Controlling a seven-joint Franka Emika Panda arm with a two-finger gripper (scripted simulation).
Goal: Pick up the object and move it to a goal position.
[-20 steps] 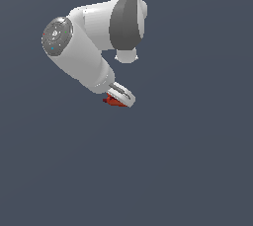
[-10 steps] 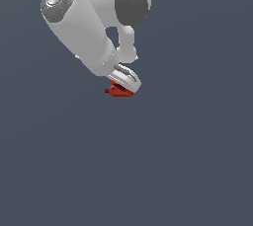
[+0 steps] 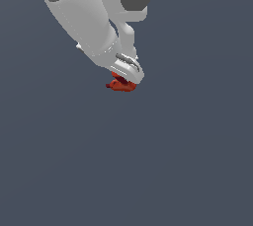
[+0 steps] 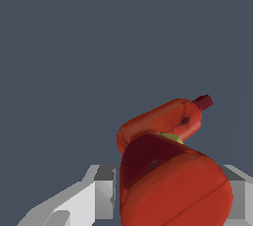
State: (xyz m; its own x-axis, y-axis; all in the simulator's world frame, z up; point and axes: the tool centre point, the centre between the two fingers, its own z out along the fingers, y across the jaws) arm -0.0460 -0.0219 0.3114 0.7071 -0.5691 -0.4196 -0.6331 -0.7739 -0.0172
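The object (image 4: 168, 166) is a small red, drill-like thing with a yellowish patch and a dark red tip. It fills the space between my two grey fingers (image 4: 101, 195) in the wrist view. In the exterior view the object (image 3: 121, 86) pokes out just under the white gripper (image 3: 126, 74), which is shut on it. The large white arm (image 3: 84, 18) reaches down from the top of that view and hides much of the hand. Plain grey-blue ground lies behind the object.
The arm has swung toward the camera and up in the exterior view, looming larger, and has carried the red object with it. The grip stays the same.
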